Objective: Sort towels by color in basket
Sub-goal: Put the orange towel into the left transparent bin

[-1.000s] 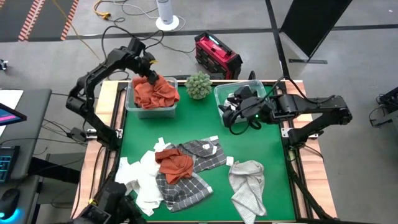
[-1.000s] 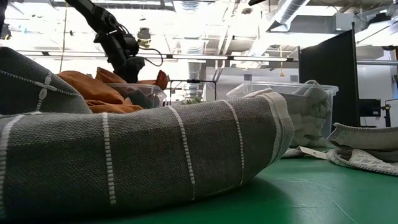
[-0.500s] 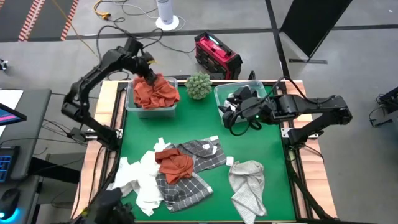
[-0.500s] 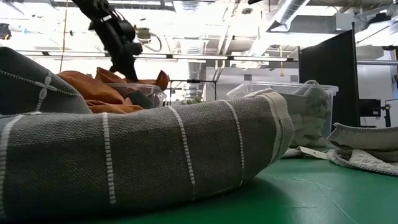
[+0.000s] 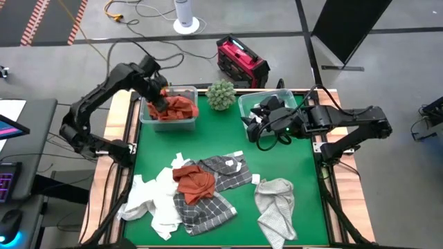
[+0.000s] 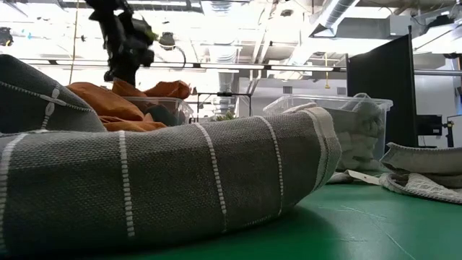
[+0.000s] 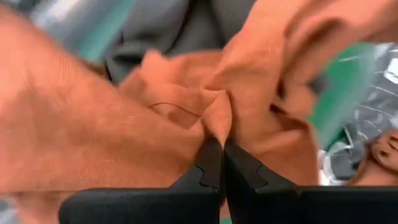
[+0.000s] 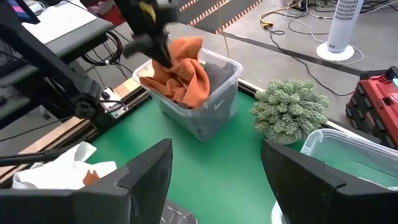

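Observation:
A clear bin (image 5: 144, 115) at the table's far left holds rust-orange towels (image 5: 178, 106). My left gripper (image 5: 158, 102) is down among them, shut on a fold of orange cloth (image 7: 219, 121). In the low view it hangs above that bin (image 6: 123, 63). My right gripper (image 5: 257, 126) (image 8: 217, 177) stands open by the left wall of the right clear bin (image 5: 243, 104), touching nothing. On the green mat lies a heap: a white towel (image 5: 154, 202), a rust-orange towel (image 5: 194, 181) and a dark grey plaid towel (image 5: 204, 209); a light grey towel (image 5: 275, 205) lies apart, to its right. My left gripper pinches a raised fold of a rust-orange towel (image 7: 217, 127) between its two fingertips (image 7: 211, 163). The fingers come from above, slanting into the bin. The cloth bunches toward the fingertips, and the rest of the towel lies in the bin on other cloth.
A small green plant (image 5: 221, 95) stands between the two bins at the far edge. The right bin (image 6: 361, 130) holds pale towels. A red case (image 5: 242, 61) and a white fan base (image 5: 185, 21) are on the floor beyond the table. Bare green mat shows mid-table.
My left gripper has gone from the far side of the left bin toward the table's near-left, staying over the bin. The orange cloth in the bin has been drawn with it and now lies more bunched toward the bin's near side.

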